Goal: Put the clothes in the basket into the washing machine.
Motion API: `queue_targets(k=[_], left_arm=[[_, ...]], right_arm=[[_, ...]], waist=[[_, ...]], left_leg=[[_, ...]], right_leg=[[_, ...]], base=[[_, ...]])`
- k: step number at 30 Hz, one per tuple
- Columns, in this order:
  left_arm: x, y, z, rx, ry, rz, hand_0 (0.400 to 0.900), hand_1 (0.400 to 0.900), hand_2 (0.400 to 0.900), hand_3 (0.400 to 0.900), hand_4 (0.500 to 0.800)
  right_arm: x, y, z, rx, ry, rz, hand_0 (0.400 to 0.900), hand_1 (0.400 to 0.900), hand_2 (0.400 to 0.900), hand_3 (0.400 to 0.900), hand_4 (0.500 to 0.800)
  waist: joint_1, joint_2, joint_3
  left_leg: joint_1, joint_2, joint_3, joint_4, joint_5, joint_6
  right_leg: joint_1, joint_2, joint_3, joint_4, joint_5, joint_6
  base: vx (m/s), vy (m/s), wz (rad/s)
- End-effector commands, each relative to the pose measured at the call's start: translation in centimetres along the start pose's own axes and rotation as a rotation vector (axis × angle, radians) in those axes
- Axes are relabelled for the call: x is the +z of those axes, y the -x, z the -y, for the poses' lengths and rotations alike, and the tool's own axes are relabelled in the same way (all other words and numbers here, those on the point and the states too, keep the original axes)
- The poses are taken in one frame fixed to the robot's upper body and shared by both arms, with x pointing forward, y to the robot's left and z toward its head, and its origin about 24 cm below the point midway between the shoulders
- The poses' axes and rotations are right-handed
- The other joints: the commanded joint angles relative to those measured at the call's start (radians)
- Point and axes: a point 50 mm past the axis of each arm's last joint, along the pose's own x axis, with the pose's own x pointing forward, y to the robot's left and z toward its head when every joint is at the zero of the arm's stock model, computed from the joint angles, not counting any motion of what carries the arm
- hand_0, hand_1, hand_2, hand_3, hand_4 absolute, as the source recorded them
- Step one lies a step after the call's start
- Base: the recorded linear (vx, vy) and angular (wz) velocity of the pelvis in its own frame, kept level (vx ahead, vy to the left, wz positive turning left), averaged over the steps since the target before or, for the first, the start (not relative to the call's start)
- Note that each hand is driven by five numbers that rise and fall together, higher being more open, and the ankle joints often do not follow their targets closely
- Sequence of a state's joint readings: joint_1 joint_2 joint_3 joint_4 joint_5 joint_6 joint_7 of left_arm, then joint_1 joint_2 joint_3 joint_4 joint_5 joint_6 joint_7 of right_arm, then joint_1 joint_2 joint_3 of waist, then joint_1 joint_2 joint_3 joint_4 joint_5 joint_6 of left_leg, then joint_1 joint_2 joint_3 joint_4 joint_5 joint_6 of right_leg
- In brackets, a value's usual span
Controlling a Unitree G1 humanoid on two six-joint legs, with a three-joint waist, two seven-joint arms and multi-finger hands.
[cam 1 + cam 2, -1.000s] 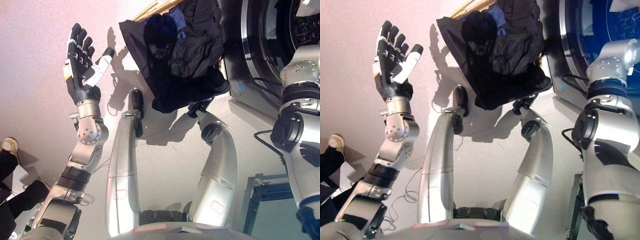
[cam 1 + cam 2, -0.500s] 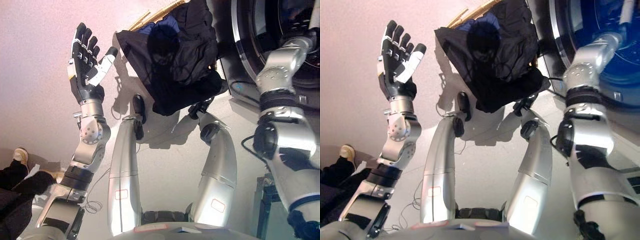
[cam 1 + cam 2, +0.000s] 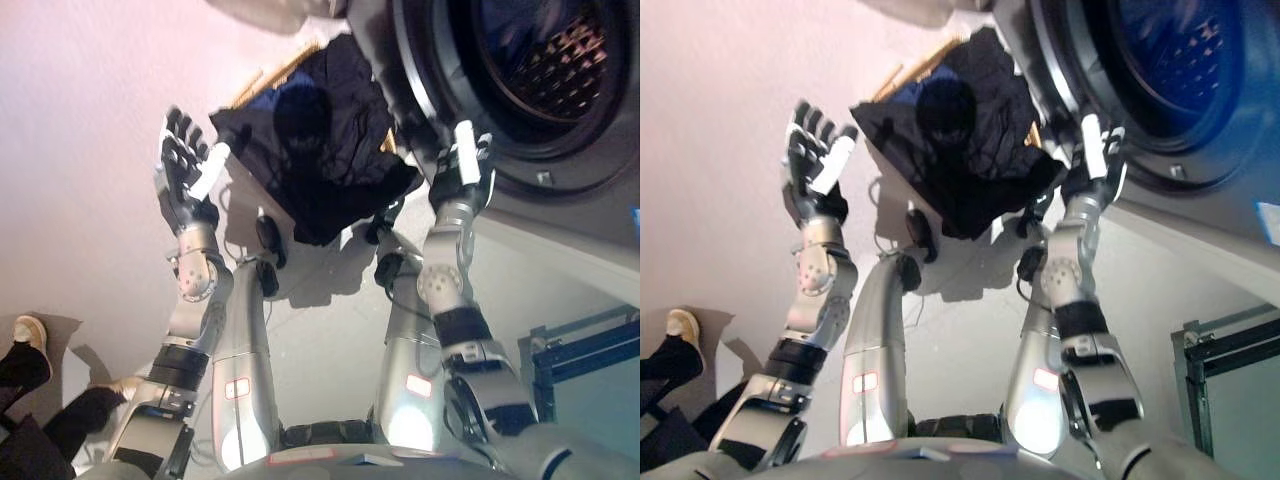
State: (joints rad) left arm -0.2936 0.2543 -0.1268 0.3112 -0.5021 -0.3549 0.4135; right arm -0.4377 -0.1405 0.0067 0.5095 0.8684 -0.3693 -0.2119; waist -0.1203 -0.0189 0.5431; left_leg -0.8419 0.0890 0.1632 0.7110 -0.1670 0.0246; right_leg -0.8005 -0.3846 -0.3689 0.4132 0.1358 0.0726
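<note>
A heap of dark clothes [image 3: 322, 140], black with a bit of blue, fills a wicker basket [image 3: 268, 76] on the floor ahead of me, and some cloth hangs over its near edge. The washing machine [image 3: 470, 60] stands to the right of it with its round drum opening [image 3: 545, 55] showing. My left hand [image 3: 184, 176] is raised to the left of the basket, open with straight fingers, holding nothing. My right hand [image 3: 461, 163] is held up in front of the drum's lower rim, fingers straight, empty.
A person's shoe [image 3: 24, 334] and dark trouser legs [image 3: 40, 440] show at the lower left. A dark metal frame [image 3: 590, 345] stands at the lower right beside the washing machine's front panel [image 3: 560, 250].
The camera has shifted, so the basket and washer sit lower in view. My right arm has drawn back from the drum and its hand now shows at the rim. The left hand stays raised and open.
</note>
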Motion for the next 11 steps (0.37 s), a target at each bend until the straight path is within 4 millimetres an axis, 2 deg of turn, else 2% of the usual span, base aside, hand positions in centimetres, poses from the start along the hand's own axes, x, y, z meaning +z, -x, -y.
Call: queue_targets(k=[1, 4, 5, 11], left_arm=[[-2.0, 2.1, -2.3, 0.009, 0.015, -0.063, 0.9, 0.9, 0.9, 0.9, 0.8], [-5.6, 3.8, -4.2, 0.018, -0.04, -0.242, 0.9, 0.9, 0.9, 0.9, 0.8], [-5.7, 3.8, -4.2, 0.018, -0.039, -0.242, 0.9, 0.9, 0.9, 0.9, 0.8], [-10.5, 7.4, -7.2, 0.064, -0.117, -0.514, 0.9, 0.9, 0.9, 0.9, 0.8]], right_arm=[[-0.1, 0.9, 2.0, 0.077, 0.262, -0.007, 0.9, 0.9, 0.9, 0.9, 0.8], [-3.2, 2.9, 6.0, 0.009, 0.483, -0.191, 0.9, 0.9, 0.9, 0.9, 0.8], [-3.2, 3.0, 6.0, 0.008, 0.485, -0.192, 0.9, 0.9, 0.9, 0.9, 0.8], [-7.6, 7.5, 11.8, -0.133, 0.636, -0.509, 0.9, 0.9, 0.9, 0.9, 0.8]], waist=[[-0.008, -0.013, -0.207], [-0.014, -0.031, -0.232], [-0.014, -0.031, -0.222], [-0.03, -0.034, -0.307]], left_leg=[[0.179, -0.034, 0.019, -0.281, -0.008, 0.054], [0.404, -0.034, 0.047, -0.4, 0.006, 0.039], [0.422, -0.033, 0.046, -0.41, 0.011, 0.039], [0.696, -0.045, 0.084, -0.6, 0.075, -0.012]], right_leg=[[-0.055, 0.015, -0.084, 0.106, -0.142, 0.096], [0.161, 0.045, -0.11, -0.017, -0.119, 0.106], [0.179, 0.049, -0.113, -0.026, -0.115, 0.107], [0.486, 0.139, -0.119, -0.238, -0.079, 0.126]], base=[[0.12, -0.006, -0.14], [0.26, 0.007, -0.17], [0.14, -0.005, -0.06], [0.2, -0.001, -0.08]])
